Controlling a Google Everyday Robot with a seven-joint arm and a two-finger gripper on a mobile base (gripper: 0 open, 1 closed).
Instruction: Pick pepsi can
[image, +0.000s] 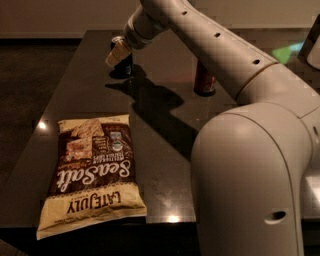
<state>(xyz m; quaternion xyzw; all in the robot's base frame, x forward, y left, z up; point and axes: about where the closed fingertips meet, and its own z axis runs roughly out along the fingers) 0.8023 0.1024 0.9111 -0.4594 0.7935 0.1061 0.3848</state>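
Observation:
The pepsi can (127, 65), dark navy with a silver top, stands upright at the far left of the dark table (75, 85). My gripper (116, 54) is right at the can, reaching down from the upper right and covering its left front side. The can rests on the table. My arm stretches across the upper middle of the view to the big cream body at the right.
A reddish-brown can (204, 81) stands at the far middle of the table, partly hidden behind my arm. A large Late July Sea Salt chip bag (92, 170) lies flat near the front left edge. The table's left edge drops to a dark floor.

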